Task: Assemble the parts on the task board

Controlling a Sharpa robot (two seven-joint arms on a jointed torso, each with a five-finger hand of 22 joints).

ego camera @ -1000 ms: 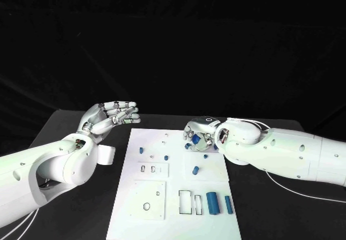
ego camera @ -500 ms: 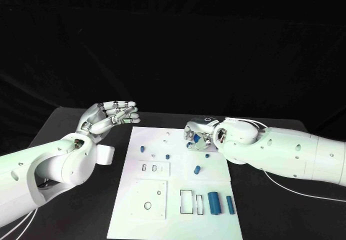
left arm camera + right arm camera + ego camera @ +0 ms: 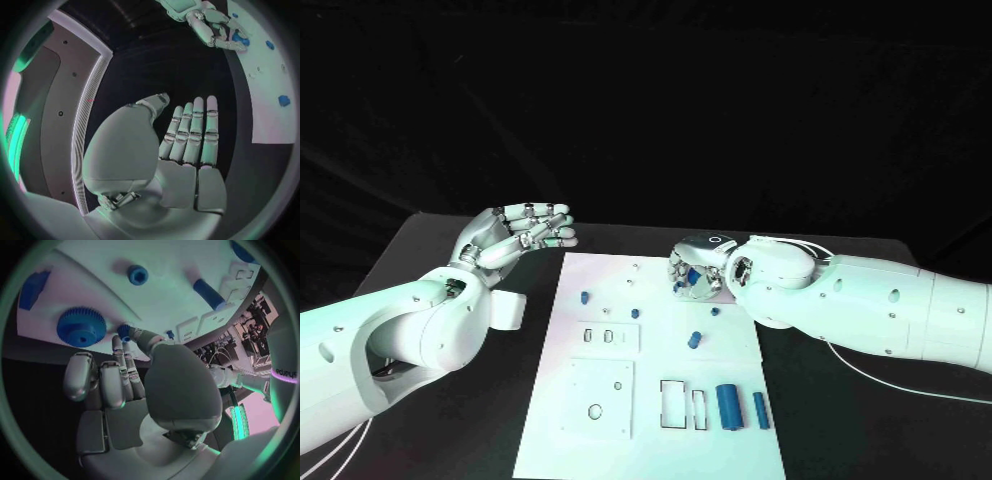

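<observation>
The white task board (image 3: 661,330) lies in the middle of the table. My right hand (image 3: 697,270) hangs low over its far right part, beside a blue gear (image 3: 81,326) that lies flat on the board (image 3: 94,260). In the right wrist view the thumb and a fingertip of this hand (image 3: 125,385) pinch a small blue peg (image 3: 124,330). My left hand (image 3: 519,233) is raised off the board's far left corner, palm bare, fingers apart and holding nothing (image 3: 181,145).
Loose blue parts lie on the board: a short cylinder (image 3: 689,340), a small piece (image 3: 584,298), two larger cylinders (image 3: 728,405) near the front. Two white inset plates (image 3: 599,398) sit on the board's left half. Black table surrounds the board.
My right hand has stayed almost still over the board's far right part. The left hand has stayed raised.
</observation>
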